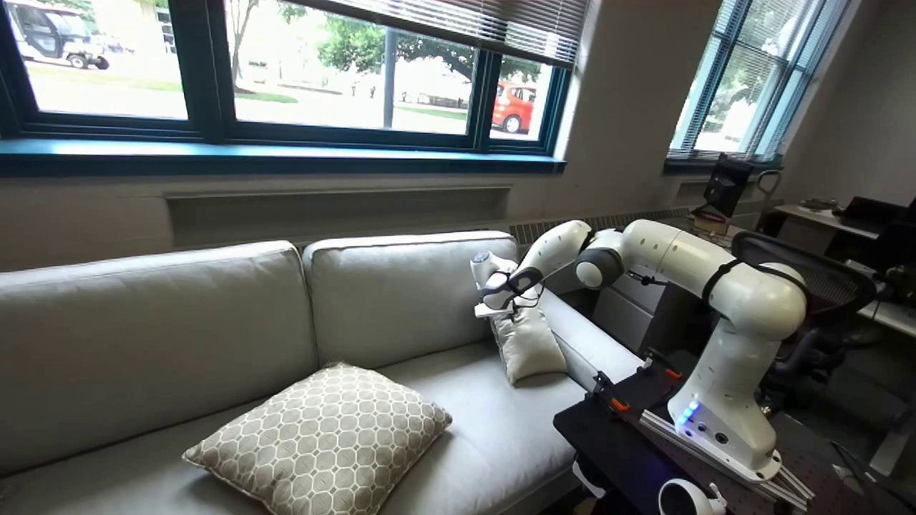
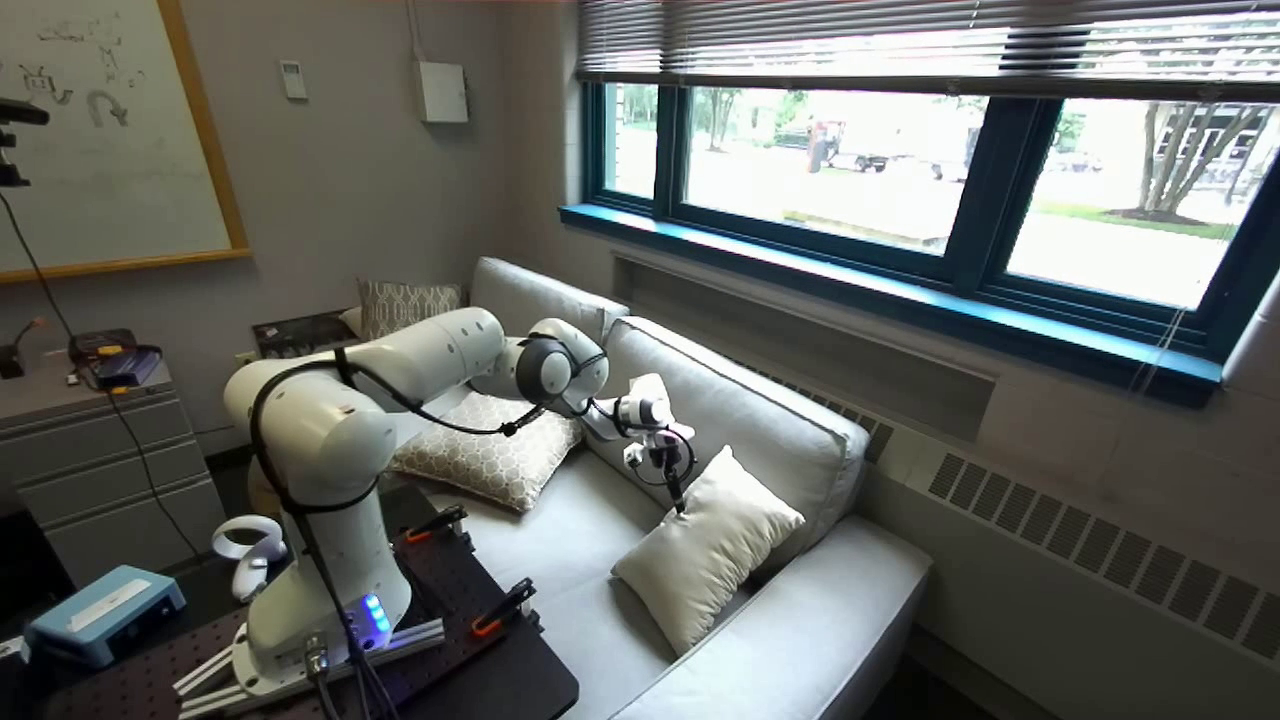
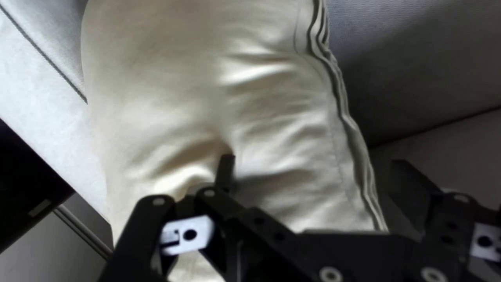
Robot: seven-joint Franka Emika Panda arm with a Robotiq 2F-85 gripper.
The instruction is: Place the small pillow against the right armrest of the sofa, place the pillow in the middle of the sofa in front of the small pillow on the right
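The small off-white pillow (image 1: 529, 347) is tilted at the sofa's corner, beside the right armrest (image 1: 590, 332) and near the back cushion. It also shows in an exterior view (image 2: 710, 555) and fills much of the wrist view (image 3: 274, 129). My gripper (image 2: 672, 490) is at its upper part. In the wrist view the gripper (image 3: 314, 162) has its fingers wide apart; one fingertip presses a dent into the fabric, the other is beyond the seamed edge. The large patterned beige pillow (image 1: 336, 436) lies flat on the sofa (image 1: 408, 297) seat, mid-sofa; the arm partly hides it in an exterior view (image 2: 500, 450).
The robot's black table (image 1: 608, 447) stands against the sofa's front by the armrest, with clamps (image 2: 505, 605) at its edge. The back cushions (image 2: 730, 410) rise behind the small pillow. Another patterned pillow (image 2: 405, 305) stands at the sofa's far end.
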